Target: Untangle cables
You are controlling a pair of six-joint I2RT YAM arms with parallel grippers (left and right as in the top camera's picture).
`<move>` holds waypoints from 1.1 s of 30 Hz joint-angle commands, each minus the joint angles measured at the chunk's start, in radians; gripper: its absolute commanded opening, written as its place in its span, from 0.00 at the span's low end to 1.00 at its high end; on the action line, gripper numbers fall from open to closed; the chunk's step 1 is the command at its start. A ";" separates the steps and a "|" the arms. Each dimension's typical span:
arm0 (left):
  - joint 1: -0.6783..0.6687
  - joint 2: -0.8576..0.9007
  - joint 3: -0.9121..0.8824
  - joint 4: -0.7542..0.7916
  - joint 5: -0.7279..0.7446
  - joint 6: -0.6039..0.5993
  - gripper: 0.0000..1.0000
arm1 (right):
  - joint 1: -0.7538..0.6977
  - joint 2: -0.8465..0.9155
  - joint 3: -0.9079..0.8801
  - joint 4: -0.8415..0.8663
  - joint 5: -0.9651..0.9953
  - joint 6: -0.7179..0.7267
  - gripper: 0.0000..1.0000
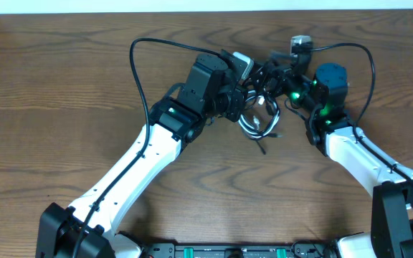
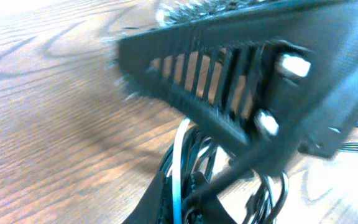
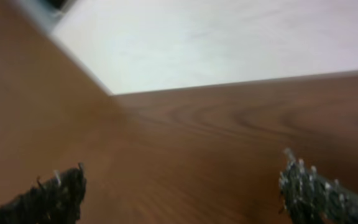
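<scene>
- Wood-grain brown table (image 1: 63, 86) lies below everything; its far edge meets a pale surface.
- White-shelled left arm (image 1: 135, 165) rises from the near left corner and slants toward the middle of the far edge.
- Left fingers (image 1: 234, 100) are closed together, their tips right against the cable bundle. A cord is pinched between them.
- Cables (image 1: 259, 120) hang in one tangled knot of black and white loops near the middle of the overhead view, between the two arms' ends.
- In the left wrist view the same cables (image 2: 180, 162) show close up, a white cord among black ones, below a blurred black slotted part (image 2: 229, 68) that crosses the view.
- Right fingers (image 3: 309, 190) stand wide apart with only bare table between them, gripping nothing. From overhead they sit just on the far side of the tangle.
- Right arm (image 1: 350, 147) comes in from the near right corner, green lights glowing near its wrist.
</scene>
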 commanded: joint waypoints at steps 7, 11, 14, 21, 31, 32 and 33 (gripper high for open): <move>0.002 -0.009 0.006 -0.113 -0.356 -0.009 0.08 | -0.141 -0.002 0.005 -0.178 0.237 0.004 0.92; 0.002 -0.009 0.006 -0.158 -0.529 -0.009 0.08 | -0.192 -0.002 0.005 -0.219 0.230 0.004 0.90; 0.002 -0.009 0.006 -0.192 -0.637 -0.009 0.07 | -0.208 -0.002 0.005 -0.235 0.230 0.004 0.89; 0.002 -0.009 0.006 -0.207 -0.723 -0.009 0.08 | -0.214 -0.002 0.005 -0.238 0.230 0.004 0.89; 0.001 -0.010 0.007 -0.170 -0.616 -0.013 0.07 | -0.212 -0.002 0.005 -0.131 -0.085 -0.158 0.97; 0.001 -0.012 0.007 -0.147 -0.563 -0.013 0.08 | -0.212 -0.002 0.005 -0.124 -0.151 -0.229 0.96; 0.001 -0.012 0.007 -0.130 -0.524 -0.013 0.07 | -0.212 -0.002 0.005 -0.122 -0.184 -0.265 0.96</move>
